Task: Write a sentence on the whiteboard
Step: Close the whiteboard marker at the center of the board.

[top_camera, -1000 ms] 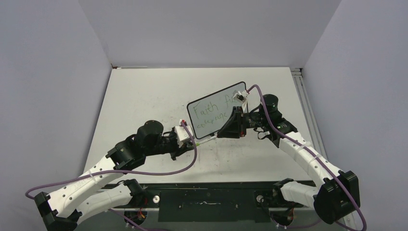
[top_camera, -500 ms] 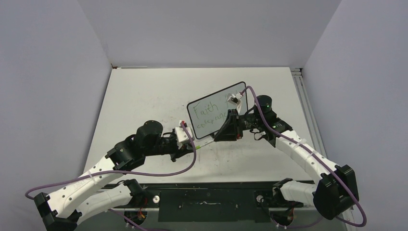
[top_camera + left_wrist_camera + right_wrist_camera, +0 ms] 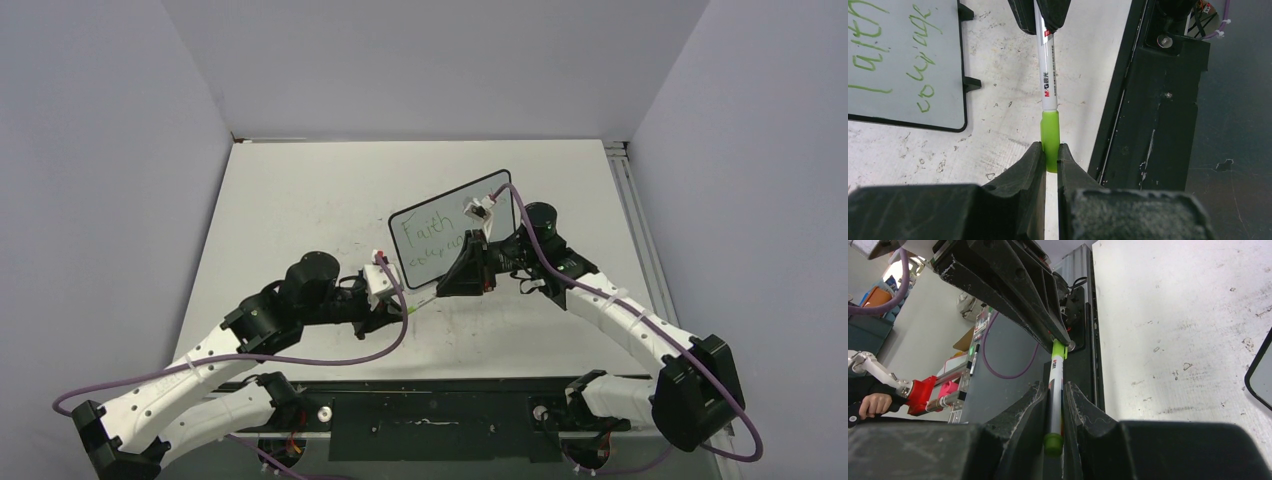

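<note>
The left claw [image 3: 1049,148] is closed narrow on the green cap [image 3: 1049,131] of the marker [image 3: 1046,70]. The right claw [image 3: 1054,390] is closed on the white barrel, so the marker spans the gap between the two. The sentence [image 3: 920,75] stands in two green lines on the whiteboard [image 3: 898,111]. The board lies flat slightly right of the centre of the table [image 3: 300,200], about midway between its far and near edges. The marker hangs just off the board's lower left corner, on the side toward the near edge. The step in hand appears to be seating the cap. To do it well, keep both claws on one axis, press straight along the barrel without bending it, and hold both grips firm until the cap seats. Whether the cap is fully home cannot be told. Both arms reach forward well above the table. The left forearm angles toward the right edge, the right forearm folds back toward the left edge, and the wrists face each other.
</note>
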Robot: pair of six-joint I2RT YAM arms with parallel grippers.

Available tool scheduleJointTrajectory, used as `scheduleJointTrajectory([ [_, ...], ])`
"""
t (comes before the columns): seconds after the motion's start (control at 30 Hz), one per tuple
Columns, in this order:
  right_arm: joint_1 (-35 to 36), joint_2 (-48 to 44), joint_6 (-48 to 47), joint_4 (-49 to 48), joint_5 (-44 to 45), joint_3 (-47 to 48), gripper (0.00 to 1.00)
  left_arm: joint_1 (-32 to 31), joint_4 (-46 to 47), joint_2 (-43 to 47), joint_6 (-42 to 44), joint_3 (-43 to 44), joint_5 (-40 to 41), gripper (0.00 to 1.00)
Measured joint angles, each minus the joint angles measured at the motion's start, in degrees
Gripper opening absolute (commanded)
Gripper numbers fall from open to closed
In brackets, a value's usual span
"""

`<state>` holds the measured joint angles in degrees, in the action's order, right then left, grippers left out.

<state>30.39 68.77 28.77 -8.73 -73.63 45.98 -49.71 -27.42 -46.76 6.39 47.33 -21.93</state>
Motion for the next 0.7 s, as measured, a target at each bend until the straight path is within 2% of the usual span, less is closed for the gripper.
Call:
scheduleJointTrajectory([
  [0.7, 4.11, 2.49, 1.05, -2.69, 3.02, -0.07, 0.05, 0.00, -2.62, 1.99, -2.01, -2.08, 0.44, 0.00],
])
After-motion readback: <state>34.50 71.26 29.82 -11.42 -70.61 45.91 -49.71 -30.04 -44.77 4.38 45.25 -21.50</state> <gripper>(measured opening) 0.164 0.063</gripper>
